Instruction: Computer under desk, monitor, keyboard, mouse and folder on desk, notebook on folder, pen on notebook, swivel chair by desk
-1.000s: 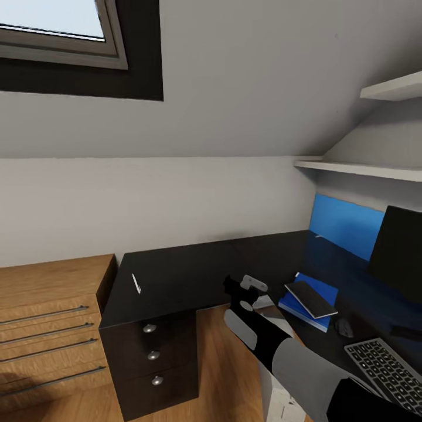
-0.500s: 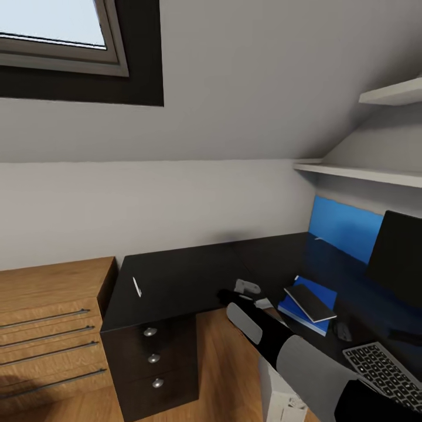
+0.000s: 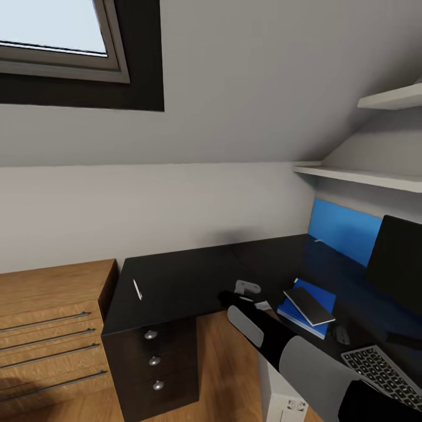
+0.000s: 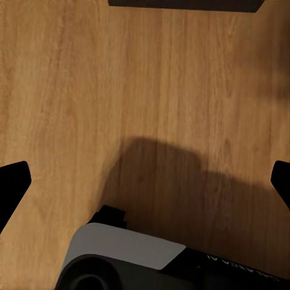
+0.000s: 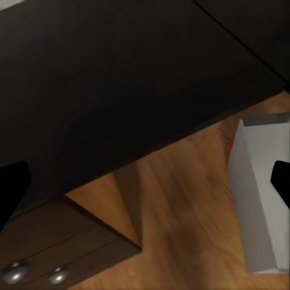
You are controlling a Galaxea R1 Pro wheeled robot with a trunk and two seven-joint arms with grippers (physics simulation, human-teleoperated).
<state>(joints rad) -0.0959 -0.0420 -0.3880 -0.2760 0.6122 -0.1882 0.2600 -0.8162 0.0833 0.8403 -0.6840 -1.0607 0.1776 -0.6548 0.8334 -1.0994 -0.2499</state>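
The pen, a thin white stick lying alone near the left corner of the black L-shaped tabletop, is what I judge I am after, since the small dark notebook already sits on the flat blue folder further right, with nothing on top of it. My right jaws hang released, tips wide at the edges of the right wrist view, holding nothing, above the tabletop's inner edge and the white computer case standing on the wooden floor below. Over the last second my right arm has dropped and drawn back slightly, and my head has shifted, so the pen is well apart from me yet. My left jaws are released too, over bare floor. Beyond the stack lie the dark mouse, the grey keyboard and the black monitor.
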